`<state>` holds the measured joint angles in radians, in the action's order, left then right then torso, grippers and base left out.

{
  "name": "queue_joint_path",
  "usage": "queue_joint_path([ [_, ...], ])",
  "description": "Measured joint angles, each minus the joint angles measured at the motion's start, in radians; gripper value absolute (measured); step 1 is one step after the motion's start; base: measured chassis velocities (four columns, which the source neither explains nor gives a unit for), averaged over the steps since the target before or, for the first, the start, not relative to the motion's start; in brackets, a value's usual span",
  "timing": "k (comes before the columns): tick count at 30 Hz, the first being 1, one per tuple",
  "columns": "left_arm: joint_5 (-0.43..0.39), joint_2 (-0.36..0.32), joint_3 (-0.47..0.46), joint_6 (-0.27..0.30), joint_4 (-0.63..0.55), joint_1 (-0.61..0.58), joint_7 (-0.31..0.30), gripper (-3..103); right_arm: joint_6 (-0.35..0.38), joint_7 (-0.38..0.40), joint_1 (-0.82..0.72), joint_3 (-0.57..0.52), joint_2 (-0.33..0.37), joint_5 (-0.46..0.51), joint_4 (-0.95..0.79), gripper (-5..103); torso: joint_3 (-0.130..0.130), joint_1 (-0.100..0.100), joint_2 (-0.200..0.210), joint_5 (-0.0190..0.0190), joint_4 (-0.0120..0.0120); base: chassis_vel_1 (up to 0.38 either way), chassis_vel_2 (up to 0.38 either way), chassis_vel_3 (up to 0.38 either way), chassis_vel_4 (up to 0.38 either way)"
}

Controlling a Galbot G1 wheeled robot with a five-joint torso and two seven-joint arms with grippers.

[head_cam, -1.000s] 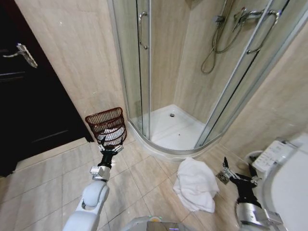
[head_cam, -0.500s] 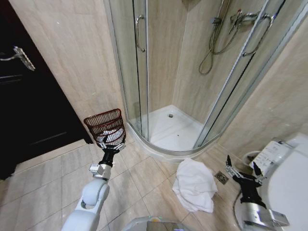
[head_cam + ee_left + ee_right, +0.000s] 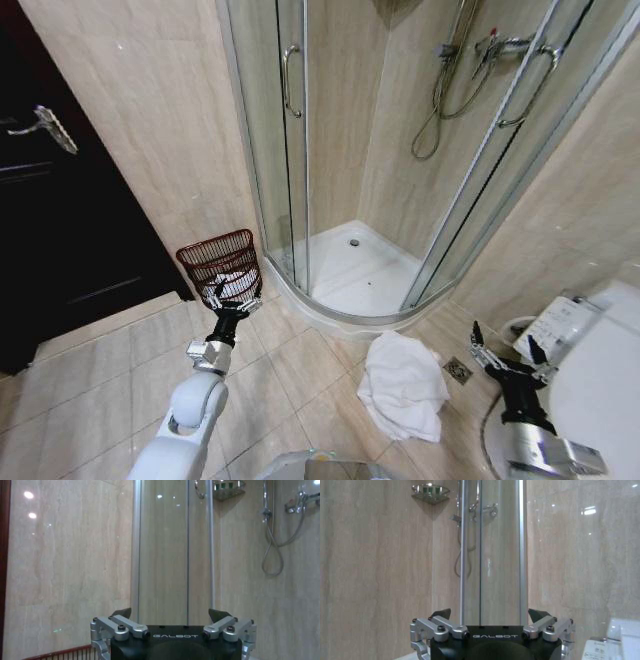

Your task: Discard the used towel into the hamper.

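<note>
Since a second ago the whole head view has shifted, so the camera has moved; the right gripper (image 3: 508, 350) now sits slightly farther right and lower in frame, while towel and hamper keep their places on the floor.

Right gripper: fingers spread apart, holding nothing, raised at near right beside the toilet (image 3: 600, 380). Left gripper (image 3: 231, 299): also spread and empty, held up at near left, just in front of the hamper (image 3: 222, 262).

The towel (image 3: 403, 384), white and crumpled, lies on the floor tiles (image 3: 290, 370) in front of the shower tray (image 3: 350, 270), its long axis running roughly near to far. It lies to the left of the right gripper and below it; that gripper is judged the nearer of the two. The hamper stands far left against the wall, by the dark door (image 3: 60, 230), well apart from the towel, with something pale already visible inside.
</note>
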<state>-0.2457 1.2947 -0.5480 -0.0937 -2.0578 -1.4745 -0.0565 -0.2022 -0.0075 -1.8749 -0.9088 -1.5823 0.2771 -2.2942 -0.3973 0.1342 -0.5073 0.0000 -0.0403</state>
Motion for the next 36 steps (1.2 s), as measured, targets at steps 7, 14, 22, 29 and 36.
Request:
queue_joint_path([
  [7, -0.001, -0.005, 0.002, 0.002, 0.006, 0.004, -0.001, 100, -0.002, -0.001, 0.000, 0.005, -0.007, -0.008, 0.011, 100, -0.020, 0.013, -0.034, -0.0001, 0.0002, 0.093, -0.082, -0.124, 0.086],
  [14, -0.002, -0.006, 0.004, 0.000, 0.009, 0.005, -0.001, 100, -0.013, -0.001, 0.003, 0.002, -0.007, -0.006, 0.016, 100, -0.030, 0.021, -0.053, -0.0002, -0.0001, 0.102, -0.091, -0.062, 0.075],
  [22, -0.006, -0.003, 0.001, -0.003, 0.007, 0.000, -0.001, 100, -0.014, -0.003, 0.008, 0.003, -0.005, -0.005, 0.013, 100, -0.047, 0.033, -0.080, 0.0000, 0.0003, 0.000, 0.000, 0.000, 0.000],
  [29, -0.007, 0.000, 0.000, 0.005, -0.014, -0.007, 0.005, 100, -0.011, -0.004, 0.015, 0.006, 0.000, -0.007, 0.017, 100, -0.064, 0.044, -0.109, 0.0000, 0.0001, 0.000, 0.000, 0.000, 0.000],
  [36, -0.008, 0.011, 0.011, -0.009, -0.021, -0.004, 0.006, 100, -0.015, -0.005, 0.015, 0.001, 0.013, 0.004, 0.034, 100, -0.086, 0.058, -0.145, 0.0001, 0.0001, 0.000, 0.000, 0.000, 0.000],
])
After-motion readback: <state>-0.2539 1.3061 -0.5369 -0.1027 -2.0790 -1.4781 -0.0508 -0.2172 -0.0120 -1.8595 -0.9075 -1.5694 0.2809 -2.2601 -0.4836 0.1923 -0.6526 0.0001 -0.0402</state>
